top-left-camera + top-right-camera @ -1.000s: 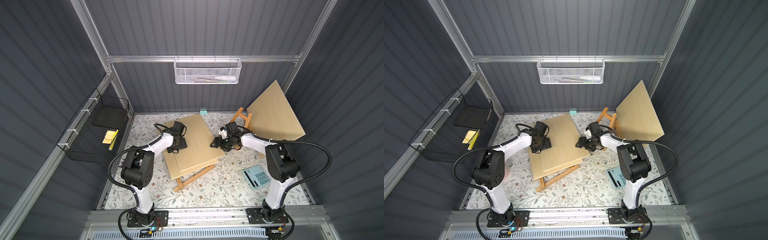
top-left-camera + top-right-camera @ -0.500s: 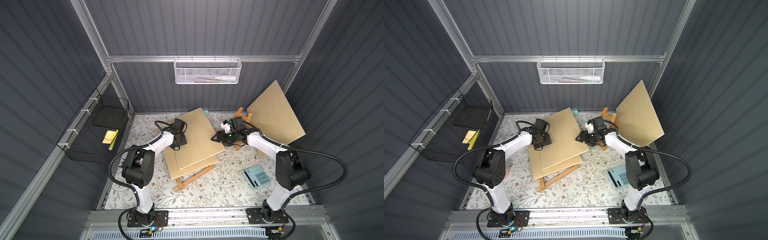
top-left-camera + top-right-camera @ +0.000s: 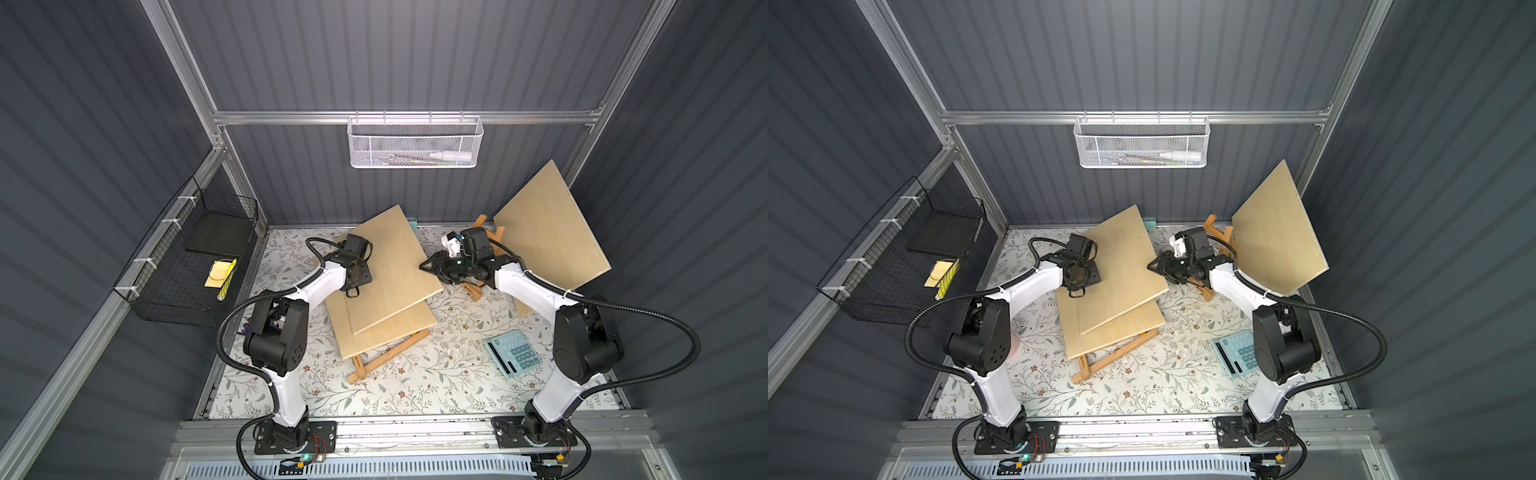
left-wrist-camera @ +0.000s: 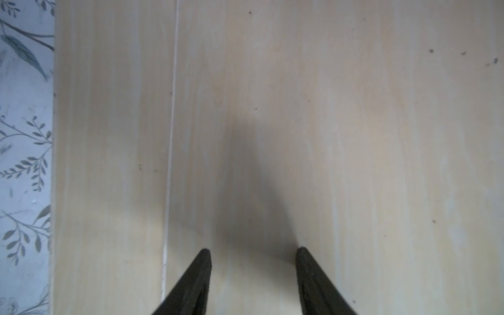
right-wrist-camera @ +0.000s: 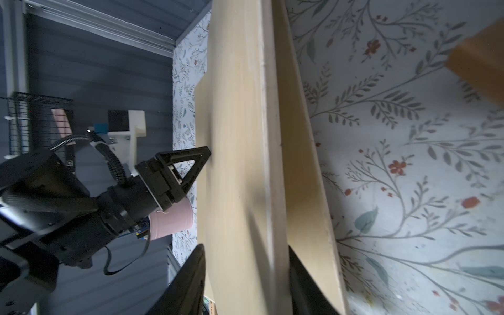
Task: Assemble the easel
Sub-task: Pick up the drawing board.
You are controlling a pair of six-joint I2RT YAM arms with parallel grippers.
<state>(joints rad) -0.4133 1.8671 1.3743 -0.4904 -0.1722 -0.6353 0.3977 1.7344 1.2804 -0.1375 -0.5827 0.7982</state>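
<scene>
My left gripper had its fingers apart with nothing between them, tips resting on the face of the upper board close to that board's left edge. I judged its job was to act as a pivot: press lightly, or the sheet would skid over the lower board directly under it. The folded easel frame lay flat beneath both, its legs poking out past the upper board's near edge. At the upper board's right edge my right gripper was clamped across the thickness, with that side lifted clear. I wanted a deep bite and a slow, even lift. The standing easel stood well right of the upper board.
</scene>
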